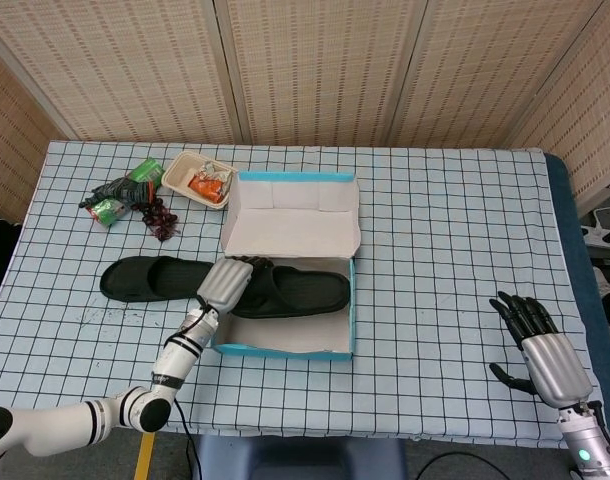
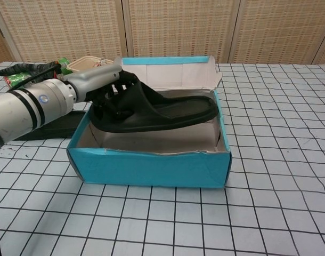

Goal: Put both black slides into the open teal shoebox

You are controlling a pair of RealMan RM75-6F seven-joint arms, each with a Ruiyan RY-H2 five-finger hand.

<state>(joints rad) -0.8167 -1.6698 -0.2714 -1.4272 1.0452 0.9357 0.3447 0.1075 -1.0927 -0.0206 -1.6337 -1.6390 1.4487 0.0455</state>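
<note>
Left robot hand (image 2: 101, 85) gripping moulded black slide (image 2: 168, 109), teal shoebox (image 2: 152, 168)

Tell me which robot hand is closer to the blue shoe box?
Left. The left hand is at the teal shoebox, holding a black slide over its left end. The right hand is far off near the table's right edge, holding nothing.
</note>
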